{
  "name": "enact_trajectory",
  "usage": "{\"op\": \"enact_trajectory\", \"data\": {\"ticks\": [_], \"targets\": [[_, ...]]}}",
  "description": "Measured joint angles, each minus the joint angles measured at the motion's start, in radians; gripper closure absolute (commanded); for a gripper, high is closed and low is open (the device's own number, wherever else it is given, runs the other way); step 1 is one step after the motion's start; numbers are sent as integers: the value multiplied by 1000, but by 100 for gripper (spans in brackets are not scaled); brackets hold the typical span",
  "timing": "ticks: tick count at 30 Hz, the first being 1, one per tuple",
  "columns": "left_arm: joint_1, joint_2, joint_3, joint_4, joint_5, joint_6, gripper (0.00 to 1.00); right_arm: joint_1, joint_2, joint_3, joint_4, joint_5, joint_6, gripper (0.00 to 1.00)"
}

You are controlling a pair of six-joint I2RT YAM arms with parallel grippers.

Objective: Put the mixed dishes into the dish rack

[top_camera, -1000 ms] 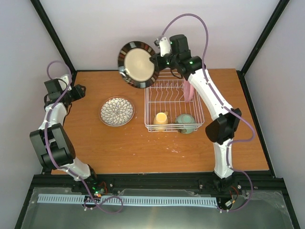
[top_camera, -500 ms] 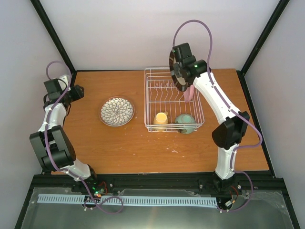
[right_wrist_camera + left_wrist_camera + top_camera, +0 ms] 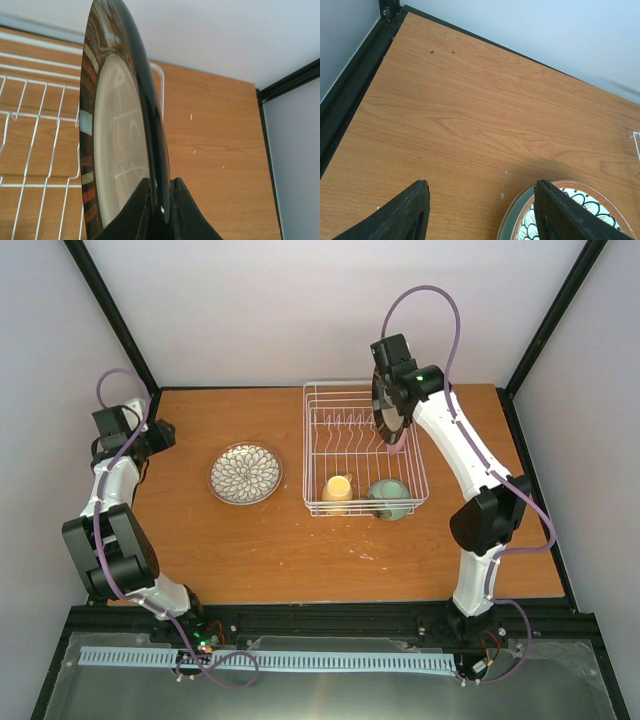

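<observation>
Wooden worktop (image 3: 260, 540): right gripper (image 3: 159, 197) clamps a black-rimmed plate (image 3: 117, 140) on edge over the dish rack (image 3: 340, 435), mostly hiding the pink plate (image 3: 397, 438). Left gripper (image 3: 480, 187), fingers apart, hovers by the half-cropped petal-patterned plate (image 3: 580, 220).

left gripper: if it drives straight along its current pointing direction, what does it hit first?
Likely the bare table. The left gripper stands open, angled down at the wood. The petal-patterned plate lies close beside one finger, which might clip its rim; depth is unclear.

White arms (image 3: 456, 443), black joints (image 3: 488, 521), looping purple cables (image 3: 421, 288)
</observation>
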Motion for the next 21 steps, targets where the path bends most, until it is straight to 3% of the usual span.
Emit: {"op": "enact_trajectory", "data": {"ticks": [21], "targets": [[0,-52,-7,-16,-43,-16,43,-1,66,-92,-57,-14,128,97]]}}
